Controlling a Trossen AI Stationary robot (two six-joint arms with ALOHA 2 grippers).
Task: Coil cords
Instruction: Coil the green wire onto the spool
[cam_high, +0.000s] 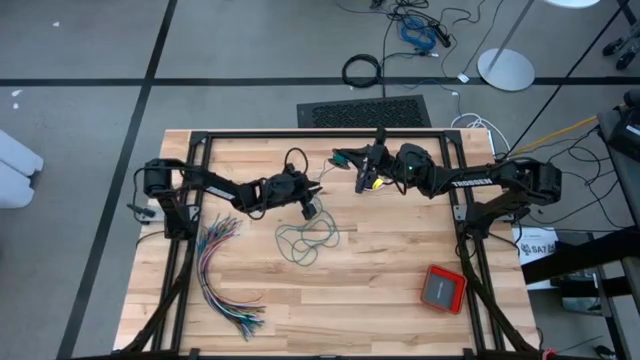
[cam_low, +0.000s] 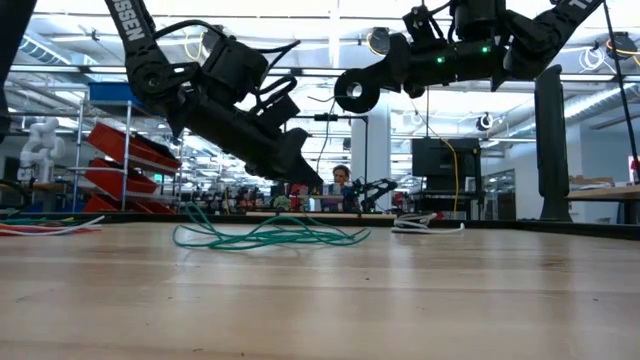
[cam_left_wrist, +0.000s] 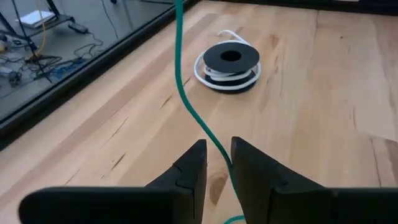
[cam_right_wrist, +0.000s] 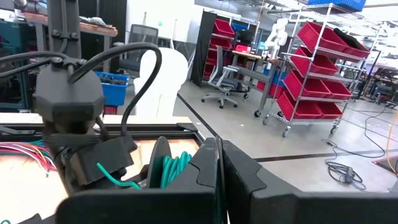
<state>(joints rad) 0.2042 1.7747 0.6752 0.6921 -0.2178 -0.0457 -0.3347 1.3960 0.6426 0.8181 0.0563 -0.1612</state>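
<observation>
High view: the left gripper (cam_high: 316, 190) and the right gripper (cam_high: 340, 158) are close together over the far middle of the wooden surface (cam_high: 390, 290); the teal-green cord (cam_high: 305, 240) lies in loose loops just in front of them. A fanned bundle of coloured wires (cam_high: 222, 275) rests at the left, a red-edged box (cam_high: 443, 288) at the front right.
Low view: the teal-green cord (cam_low: 265, 236) sprawls on the surface, one strand rising to the left gripper (cam_low: 305, 172) above it; the white cord, wound on a black spool, lies to the right.
Left wrist view: the left gripper's fingers (cam_left_wrist: 252, 168) are nearly closed around the teal-green cord (cam_left_wrist: 186, 99), which curves up away from them; the white cord on its black spool sits beyond.
Right wrist view: the right gripper's fingers (cam_right_wrist: 208, 171) are pressed together; teal-green windings (cam_right_wrist: 174, 168) show just behind them, but whether they are gripped cannot be told.
</observation>
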